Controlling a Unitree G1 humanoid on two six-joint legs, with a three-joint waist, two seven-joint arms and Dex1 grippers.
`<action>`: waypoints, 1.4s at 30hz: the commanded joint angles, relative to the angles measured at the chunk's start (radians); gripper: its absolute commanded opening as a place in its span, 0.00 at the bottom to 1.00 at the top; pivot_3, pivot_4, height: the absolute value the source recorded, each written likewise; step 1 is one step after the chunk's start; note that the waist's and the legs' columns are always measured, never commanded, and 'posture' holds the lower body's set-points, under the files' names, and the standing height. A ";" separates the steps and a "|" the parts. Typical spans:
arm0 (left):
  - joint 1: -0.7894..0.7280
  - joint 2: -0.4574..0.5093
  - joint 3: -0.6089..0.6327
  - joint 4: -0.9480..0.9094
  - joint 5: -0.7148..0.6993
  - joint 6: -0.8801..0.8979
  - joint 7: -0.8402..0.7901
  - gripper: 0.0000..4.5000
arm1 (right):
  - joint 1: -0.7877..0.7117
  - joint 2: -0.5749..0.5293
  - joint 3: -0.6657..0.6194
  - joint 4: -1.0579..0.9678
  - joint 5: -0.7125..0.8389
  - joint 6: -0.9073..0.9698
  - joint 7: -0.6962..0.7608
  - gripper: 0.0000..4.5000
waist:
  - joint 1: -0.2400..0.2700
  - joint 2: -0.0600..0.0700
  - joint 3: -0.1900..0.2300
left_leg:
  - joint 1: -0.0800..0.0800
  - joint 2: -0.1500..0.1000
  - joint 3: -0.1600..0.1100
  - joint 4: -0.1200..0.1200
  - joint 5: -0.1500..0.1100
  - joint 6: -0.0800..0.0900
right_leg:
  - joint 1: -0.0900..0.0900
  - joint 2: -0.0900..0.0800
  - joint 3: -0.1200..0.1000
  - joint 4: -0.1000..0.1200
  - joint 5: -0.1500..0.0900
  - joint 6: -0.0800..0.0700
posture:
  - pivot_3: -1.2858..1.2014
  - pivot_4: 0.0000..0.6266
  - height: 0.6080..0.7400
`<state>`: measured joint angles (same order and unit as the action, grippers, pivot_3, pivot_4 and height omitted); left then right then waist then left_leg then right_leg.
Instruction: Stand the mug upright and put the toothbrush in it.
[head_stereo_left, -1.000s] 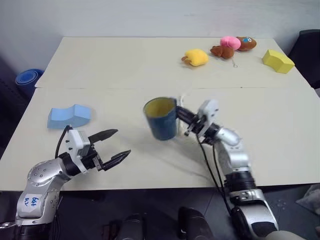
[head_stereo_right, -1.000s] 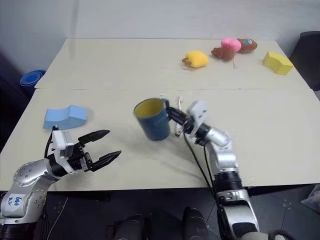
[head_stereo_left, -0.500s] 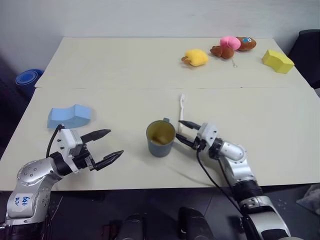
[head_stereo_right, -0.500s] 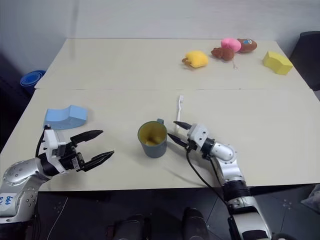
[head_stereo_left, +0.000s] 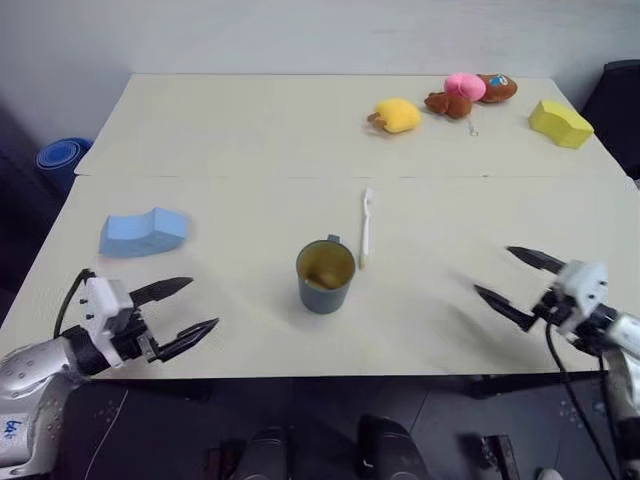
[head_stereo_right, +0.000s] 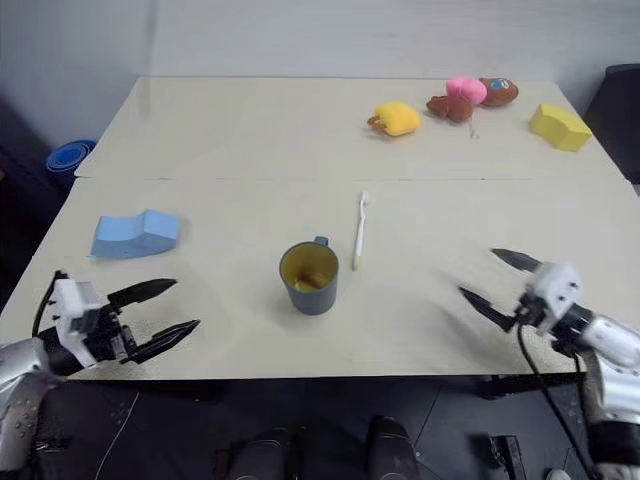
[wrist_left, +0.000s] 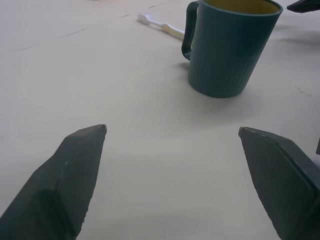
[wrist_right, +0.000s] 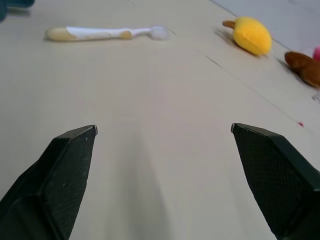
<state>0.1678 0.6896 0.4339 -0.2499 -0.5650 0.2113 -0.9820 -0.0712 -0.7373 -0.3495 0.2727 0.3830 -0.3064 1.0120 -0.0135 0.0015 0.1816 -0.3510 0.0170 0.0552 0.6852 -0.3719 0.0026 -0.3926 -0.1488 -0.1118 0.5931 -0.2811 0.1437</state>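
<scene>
The dark slate-blue ribbed mug (head_stereo_left: 325, 277) stands upright near the middle of the table, its tan inside showing and its handle turned to the far side; it also rises in the left wrist view (wrist_left: 228, 47). Just right of it the slim white toothbrush (head_stereo_left: 366, 228) lies flat, bristle end away from me, also seen in the right wrist view (wrist_right: 102, 33). My left gripper (head_stereo_left: 180, 309) hovers open at the near left edge, well left of the mug. My right gripper (head_stereo_left: 517, 276) is open and empty at the near right edge, far from both.
A light blue foam block (head_stereo_left: 143, 231) lies at the left. At the far right sit a yellow plush (head_stereo_left: 396, 115), a brown and pink plush (head_stereo_left: 462, 93) and a yellow foam block (head_stereo_left: 560, 122). A seam (head_stereo_left: 250, 176) crosses the table.
My right gripper let go of the mug, which came to stand upright, then opened and swung far right. The left gripper drew back to the left, still open.
</scene>
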 joint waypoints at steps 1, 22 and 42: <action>-0.010 0.004 0.011 -0.018 -0.025 0.010 0.008 1.00 | -0.065 -0.006 0.006 -0.088 0.056 0.106 -0.025 1.00 | -0.005 0.000 0.000 | 0.000 0.000 0.001 0.000 0.000 0.000 | 0.000 0.000 0.001 0.000 0.000 -0.001 | 0.52 0.24 1.00; -0.099 -0.049 -0.124 -0.046 -0.032 0.051 0.030 1.00 | -1.098 0.386 0.425 0.347 -0.025 1.471 -0.511 1.00 | -0.019 0.002 0.000 | -0.006 -0.001 -0.002 0.001 0.000 -0.001 | -0.011 -0.001 -0.002 0.011 0.000 -0.001 | 0.52 0.24 1.00; -0.118 -0.072 -0.138 -0.043 -0.012 0.016 0.058 1.00 | -1.111 0.301 0.456 0.523 -0.192 1.207 -0.246 0.01 | -0.031 -0.005 -0.004 | -0.006 0.000 -0.002 0.001 0.000 -0.002 | -0.014 -0.001 0.000 0.016 0.000 -0.001 | 0.52 0.24 1.00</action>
<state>0.0503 0.6134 0.2839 -0.2700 -0.5807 0.2474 -0.9281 -1.2082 -0.3918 0.1567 0.8641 0.1498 0.9036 0.6958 -0.0446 -0.0031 0.1774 -0.3574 0.0165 0.0532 0.6857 -0.3717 0.0007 -0.4067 -0.1496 -0.1121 0.6084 -0.2812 0.1426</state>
